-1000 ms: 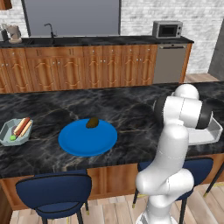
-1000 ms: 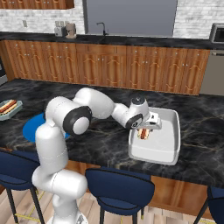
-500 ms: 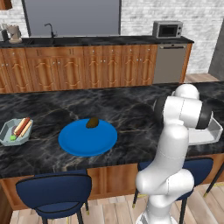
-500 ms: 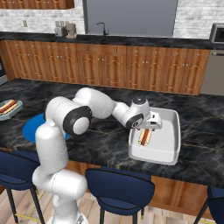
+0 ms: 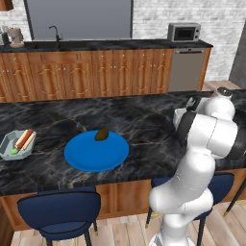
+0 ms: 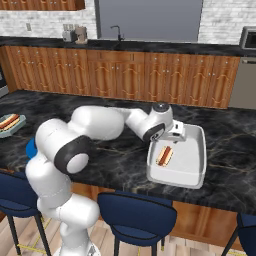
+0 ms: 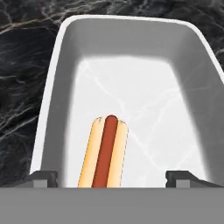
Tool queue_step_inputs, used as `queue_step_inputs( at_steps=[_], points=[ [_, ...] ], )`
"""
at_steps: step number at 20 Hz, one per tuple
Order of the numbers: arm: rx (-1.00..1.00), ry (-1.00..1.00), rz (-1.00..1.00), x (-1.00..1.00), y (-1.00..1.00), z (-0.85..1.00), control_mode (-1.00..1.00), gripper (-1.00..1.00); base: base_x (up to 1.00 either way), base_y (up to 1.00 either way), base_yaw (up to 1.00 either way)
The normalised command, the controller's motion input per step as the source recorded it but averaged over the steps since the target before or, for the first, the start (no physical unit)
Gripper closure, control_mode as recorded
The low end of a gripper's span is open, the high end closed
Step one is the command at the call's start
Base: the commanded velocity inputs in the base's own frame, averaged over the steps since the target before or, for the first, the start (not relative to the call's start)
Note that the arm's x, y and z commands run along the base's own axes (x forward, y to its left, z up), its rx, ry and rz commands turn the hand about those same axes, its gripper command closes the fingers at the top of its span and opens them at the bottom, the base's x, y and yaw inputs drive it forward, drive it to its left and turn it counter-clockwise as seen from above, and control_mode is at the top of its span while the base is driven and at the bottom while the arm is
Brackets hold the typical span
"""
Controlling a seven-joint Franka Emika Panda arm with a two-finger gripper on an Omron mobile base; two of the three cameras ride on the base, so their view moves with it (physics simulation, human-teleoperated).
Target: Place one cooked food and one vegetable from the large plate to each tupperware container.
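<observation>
A glossy white arm (image 6: pixel 95 127) of rounded segments with dark joint bands, ending in small dark fingertips (image 7: pixel 43 178).

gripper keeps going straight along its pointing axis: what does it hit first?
Likely the hot dog lying in the white container, between the open gripper's fingertips; past that, the container floor. Depth is hard to judge.

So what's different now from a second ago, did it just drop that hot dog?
Yes. The tool has spread its fingers and let go of the hot dog, which now lies loose on the floor of the white container; a second ago the tool was right down on it. The blue plate with its dark lump and the small tub on the left stayed put.
</observation>
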Motion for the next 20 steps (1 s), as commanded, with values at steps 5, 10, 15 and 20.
queue_step_inputs(
  at_steps=[5, 10, 15, 20],
  points=[
    [0.12, 0.0, -0.03, -0.74, 0.97, 0.73, -1.0, -1.0, 0.0, 0.0, 0.0],
    [0.02, 0.05, -0.01, -0.66, 1.0, 0.33, -1.0, -1.0, 0.0, 0.0, 0.0],
    [0.0, 0.18, 0.0, -0.4, 1.0, 0.22, -1.0, -1.0, 0.0, 0.0, 0.0],
    [0.01, 0.16, 0.0, -0.02, 1.0, 0.13, -1.0, -1.0, 0.0, 0.0, 0.0]
  ],
)
